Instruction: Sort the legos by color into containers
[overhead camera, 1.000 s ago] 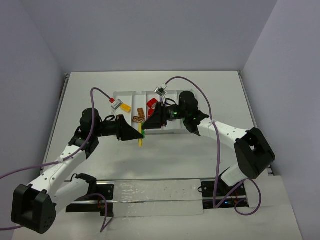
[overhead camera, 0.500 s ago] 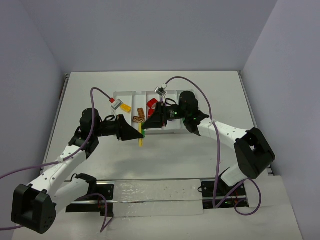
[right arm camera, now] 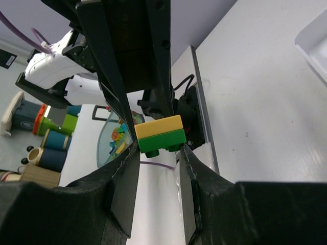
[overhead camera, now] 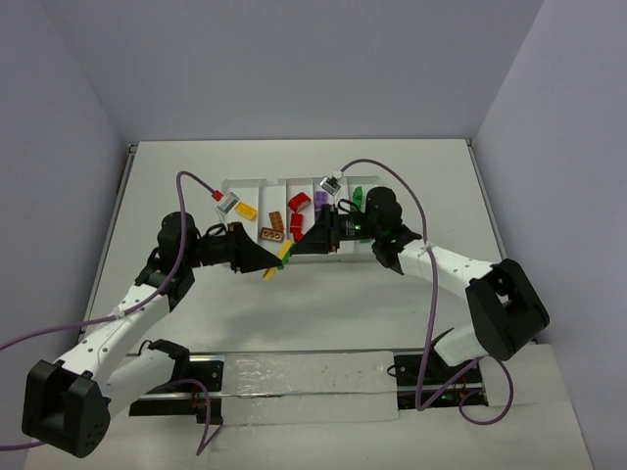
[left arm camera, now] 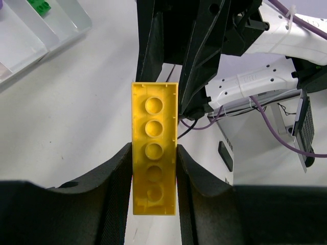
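Observation:
My left gripper [left arm camera: 155, 153] is shut on a long yellow lego [left arm camera: 155, 148], gripped by its sides and held above the table in front of the tray. A small green lego [right arm camera: 162, 142] is stuck to the yellow one's far side [right arm camera: 158, 126]. My right gripper [right arm camera: 158, 153] is shut on that green lego at its fingertips. From above, the two grippers meet tip to tip: left [overhead camera: 270, 262], right [overhead camera: 297, 247], with the yellow lego [overhead camera: 278, 264] tilted between them. The white container tray [overhead camera: 257, 184] lies just behind them.
The tray holds a yellow lego [overhead camera: 245, 210], orange-brown legos [overhead camera: 273, 227], red legos [overhead camera: 297, 210], a purple lego [overhead camera: 321, 199] and a green lego [overhead camera: 358, 196]. Purple cables loop over both arms. The tray's corner [left arm camera: 30, 35] appears at the left wrist view's upper left.
The right arm has shifted right, uncovering more of the tray. Its jaws narrowed onto the green lego. The yellow lego now tilts instead of pointing straight down.

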Robot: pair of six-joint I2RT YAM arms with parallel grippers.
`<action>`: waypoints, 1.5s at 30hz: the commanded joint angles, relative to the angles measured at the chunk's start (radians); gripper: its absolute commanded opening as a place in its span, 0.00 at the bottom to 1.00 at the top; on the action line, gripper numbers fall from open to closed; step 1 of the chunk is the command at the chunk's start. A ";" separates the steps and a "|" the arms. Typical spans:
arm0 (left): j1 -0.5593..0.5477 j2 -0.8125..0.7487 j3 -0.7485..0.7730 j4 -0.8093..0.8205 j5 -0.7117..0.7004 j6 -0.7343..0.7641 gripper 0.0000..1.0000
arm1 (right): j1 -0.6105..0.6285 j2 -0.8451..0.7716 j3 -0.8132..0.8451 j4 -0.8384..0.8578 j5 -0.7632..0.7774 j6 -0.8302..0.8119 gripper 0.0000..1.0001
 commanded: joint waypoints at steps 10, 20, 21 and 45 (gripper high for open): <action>0.004 -0.019 0.018 0.027 0.038 0.000 0.00 | -0.072 -0.031 -0.031 0.017 0.065 -0.011 0.00; 0.004 -0.002 0.012 0.074 0.048 -0.029 0.00 | -0.071 -0.042 -0.025 0.051 0.062 0.021 0.00; 0.004 -0.003 0.009 0.077 0.048 -0.032 0.00 | -0.070 -0.042 -0.023 0.058 0.062 0.026 0.00; 0.004 -0.012 -0.010 0.113 0.038 -0.064 0.00 | -0.036 0.030 -0.008 0.205 0.011 0.142 0.58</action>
